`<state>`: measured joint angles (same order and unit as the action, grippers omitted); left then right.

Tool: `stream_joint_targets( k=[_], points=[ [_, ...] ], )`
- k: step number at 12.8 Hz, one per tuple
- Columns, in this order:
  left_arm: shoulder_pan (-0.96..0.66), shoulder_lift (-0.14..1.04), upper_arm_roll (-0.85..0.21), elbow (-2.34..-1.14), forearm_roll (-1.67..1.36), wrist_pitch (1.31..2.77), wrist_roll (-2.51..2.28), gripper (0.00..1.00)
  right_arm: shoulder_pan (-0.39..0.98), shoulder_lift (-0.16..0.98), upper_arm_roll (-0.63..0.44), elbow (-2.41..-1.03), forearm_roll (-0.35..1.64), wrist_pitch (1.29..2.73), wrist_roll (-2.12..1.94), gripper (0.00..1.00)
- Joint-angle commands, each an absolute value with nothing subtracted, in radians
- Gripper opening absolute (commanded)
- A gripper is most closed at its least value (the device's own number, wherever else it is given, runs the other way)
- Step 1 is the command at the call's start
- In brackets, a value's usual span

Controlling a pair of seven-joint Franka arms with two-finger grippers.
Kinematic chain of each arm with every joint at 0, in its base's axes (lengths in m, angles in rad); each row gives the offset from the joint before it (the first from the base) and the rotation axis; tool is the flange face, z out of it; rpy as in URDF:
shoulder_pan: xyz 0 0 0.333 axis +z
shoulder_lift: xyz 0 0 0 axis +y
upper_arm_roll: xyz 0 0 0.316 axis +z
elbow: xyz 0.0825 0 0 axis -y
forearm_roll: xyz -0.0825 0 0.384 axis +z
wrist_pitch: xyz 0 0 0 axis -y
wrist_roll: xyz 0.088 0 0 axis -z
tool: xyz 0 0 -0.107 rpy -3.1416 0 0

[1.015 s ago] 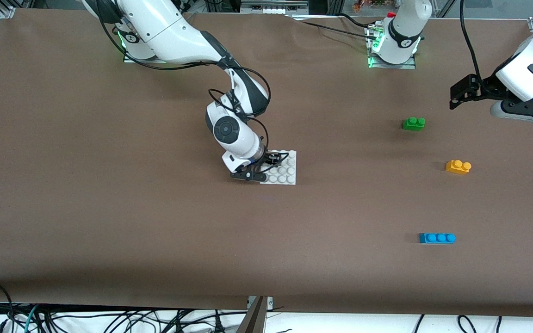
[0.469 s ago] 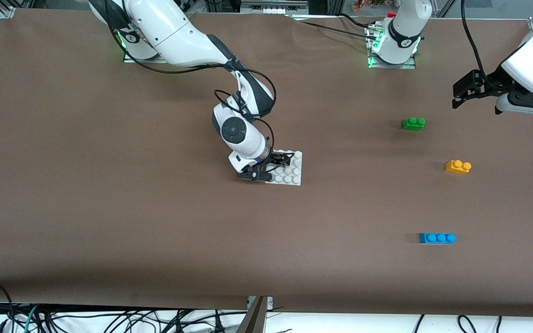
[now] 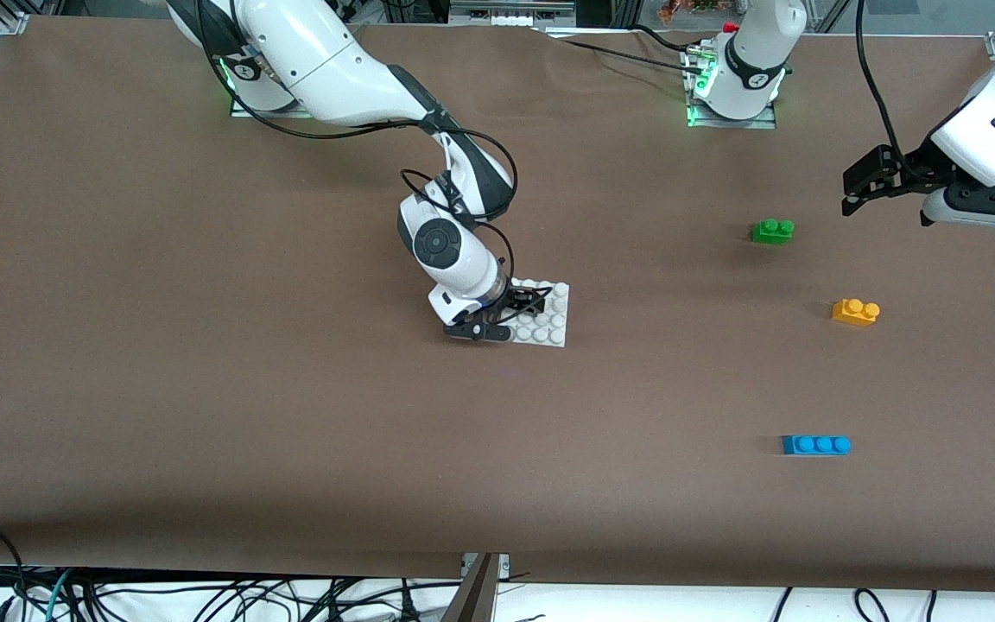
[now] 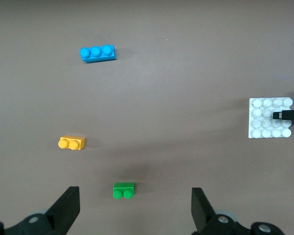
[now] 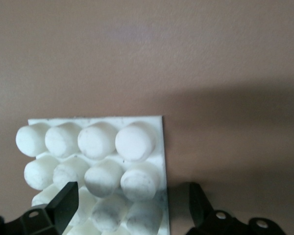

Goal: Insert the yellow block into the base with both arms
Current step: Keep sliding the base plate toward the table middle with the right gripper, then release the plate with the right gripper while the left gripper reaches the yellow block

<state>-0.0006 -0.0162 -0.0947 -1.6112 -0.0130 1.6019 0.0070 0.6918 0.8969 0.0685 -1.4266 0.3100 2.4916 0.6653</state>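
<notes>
The yellow block lies alone on the brown table toward the left arm's end. The white studded base lies flat near the table's middle. My right gripper is low over the base's edge that faces the right arm's end. It is open, with one finger above the studs and the other off the plate's edge, not touching it. My left gripper hangs open and empty in the air, over the table beside the green brick.
A green two-stud brick lies farther from the front camera than the yellow block. A blue three-stud brick lies nearer to it. Both arm bases stand along the table's back edge.
The base has slid a little toward the left arm's end together with my right gripper, which has since opened. My left gripper is still at about the same height.
</notes>
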Motion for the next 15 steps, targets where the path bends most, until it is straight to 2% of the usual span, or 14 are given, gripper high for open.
stream_joint_targets(
  k=[1, 3, 7, 9, 13, 15],
  points=[
    [0.0, -0.04, -0.098, -1.686, 0.009, 1.672, 0.0, 1.0, 0.67, 0.902, 0.071, -1.373, 0.308, 2.433, 0.652, 1.0],
    [-0.002, -0.052, -0.1, -1.697, 0.009, 1.687, 0.002, 1.0, 0.664, 0.902, 0.064, -1.31, 0.284, 2.317, 0.655, 1.0],
    [0.0, -0.022, -0.098, -1.739, 0.011, 1.718, 0.002, 1.0, 0.579, 0.847, 0.054, -1.279, 0.27, 2.117, 0.571, 1.0],
    [0.003, 0.001, -0.089, -1.825, 0.03, 1.741, 0.003, 1.0, 0.514, 0.804, 0.048, -1.284, 0.259, 2.007, 0.479, 1.0],
    [0.015, 0.041, -0.026, -1.966, 0.038, 1.944, 0.127, 1.0, 0.476, 0.723, -0.116, -1.289, 0.262, 1.788, 0.255, 1.0],
    [0.02, 0.069, 0.015, -2.026, 0.04, 2.041, 0.199, 1.0, 0.465, 0.694, -0.201, -1.299, 0.267, 1.731, 0.174, 1.0]
  ],
)
